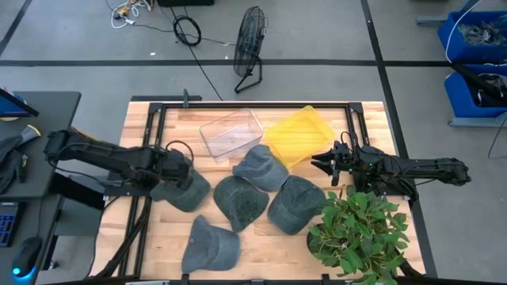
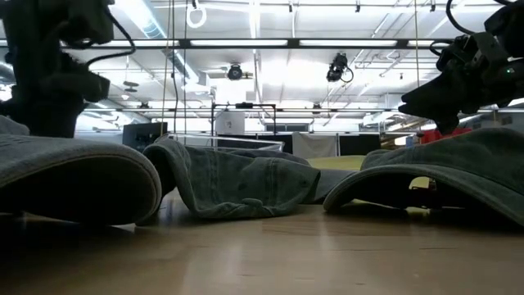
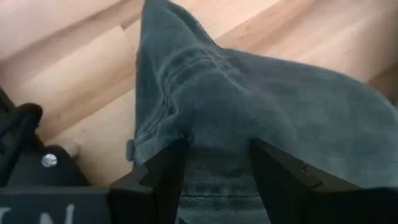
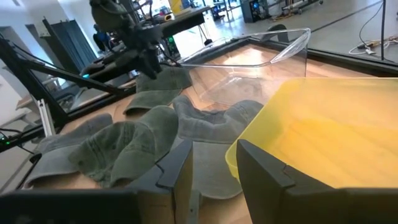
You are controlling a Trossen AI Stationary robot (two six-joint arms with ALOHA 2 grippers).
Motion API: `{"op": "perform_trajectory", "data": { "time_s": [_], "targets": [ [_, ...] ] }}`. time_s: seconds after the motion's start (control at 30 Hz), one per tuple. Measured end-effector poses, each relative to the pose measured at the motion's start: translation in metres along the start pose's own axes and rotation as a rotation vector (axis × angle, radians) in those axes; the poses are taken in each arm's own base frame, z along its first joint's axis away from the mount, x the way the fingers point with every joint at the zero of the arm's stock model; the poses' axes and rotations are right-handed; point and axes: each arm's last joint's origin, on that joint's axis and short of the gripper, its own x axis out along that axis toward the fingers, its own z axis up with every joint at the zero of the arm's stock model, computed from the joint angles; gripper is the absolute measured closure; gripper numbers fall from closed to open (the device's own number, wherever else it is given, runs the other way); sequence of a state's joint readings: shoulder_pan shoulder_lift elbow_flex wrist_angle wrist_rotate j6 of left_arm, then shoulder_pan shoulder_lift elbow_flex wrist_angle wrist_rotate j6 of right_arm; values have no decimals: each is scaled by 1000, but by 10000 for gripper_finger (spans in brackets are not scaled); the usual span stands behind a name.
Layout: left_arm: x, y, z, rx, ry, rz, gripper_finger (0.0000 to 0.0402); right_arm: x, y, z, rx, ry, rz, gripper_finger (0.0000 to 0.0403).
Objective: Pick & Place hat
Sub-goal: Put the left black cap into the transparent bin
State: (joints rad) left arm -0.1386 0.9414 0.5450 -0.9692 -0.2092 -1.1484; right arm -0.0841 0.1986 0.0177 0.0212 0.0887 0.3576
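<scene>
Looking from above, the left gripper (image 1: 178, 170) sits on the leftmost grey denim cap (image 1: 181, 190); the lift should go straight up (my judgement). Its wrist view shows fingers (image 3: 163, 180) closing around cloth. The right gripper (image 4: 214, 171), fingers apart, waits beside the yellow plastic tray (image 4: 323, 134); its fingertips are in view.

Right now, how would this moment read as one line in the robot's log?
left gripper: closing on leftmost hat | right gripper: open, over yellow tray edge | clear bin: empty
</scene>
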Motion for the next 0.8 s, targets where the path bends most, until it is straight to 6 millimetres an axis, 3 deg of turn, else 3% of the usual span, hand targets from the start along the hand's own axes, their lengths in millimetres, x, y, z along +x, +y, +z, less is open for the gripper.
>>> {"op": "perform_trajectory", "data": {
  "time_s": [0.17,0.33,0.37,0.47,0.6,0.8],
  "targets": [
    [8,-7,0,80,-30,-99,242,0,0,0,-8,0,-1,273],
    [0,-20,7,104,-77,-218,373,0,0,0,-10,-2,-8,273],
    [-5,-24,10,101,-101,-249,385,0,0,0,-10,-2,-8,273],
    [-31,-38,23,182,-186,-325,395,0,0,0,-10,-3,-8,273],
    [-83,-51,43,346,-365,-374,398,0,0,0,-9,-3,-8,273],
    [-153,-53,67,538,-593,-359,400,0,0,0,-8,-2,-8,273]
  ]
}}
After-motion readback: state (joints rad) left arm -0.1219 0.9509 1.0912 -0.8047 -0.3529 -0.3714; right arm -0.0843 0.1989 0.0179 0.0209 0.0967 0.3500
